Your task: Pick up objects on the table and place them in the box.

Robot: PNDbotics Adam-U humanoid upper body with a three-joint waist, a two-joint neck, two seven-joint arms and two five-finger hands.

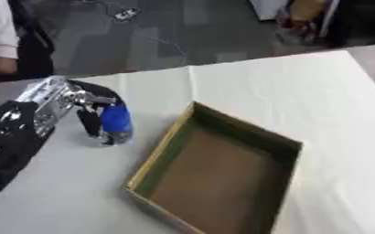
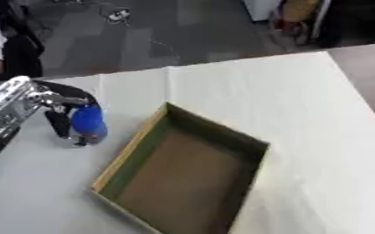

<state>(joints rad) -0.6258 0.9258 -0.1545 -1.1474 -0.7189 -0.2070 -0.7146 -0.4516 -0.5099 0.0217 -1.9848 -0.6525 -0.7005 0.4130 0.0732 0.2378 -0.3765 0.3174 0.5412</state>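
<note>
Honestly, the blue object (image 1: 115, 122) could clip the near wall of the box (image 1: 163, 145) if it's swung across too low. It sits at 9 o'clock of the box, just above the tabletop (image 1: 302, 87). Left hand (image 1: 83, 103) reaches in from 9 o'clock, wrist bent down, fingers (image 1: 89, 122) curled around the object; no right hand in sight.

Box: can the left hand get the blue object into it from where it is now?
Probably yes. The left hand has its fingers curled round the blue object, just left of the box. The box is open on top, looks empty, and nothing stands between them.
</note>
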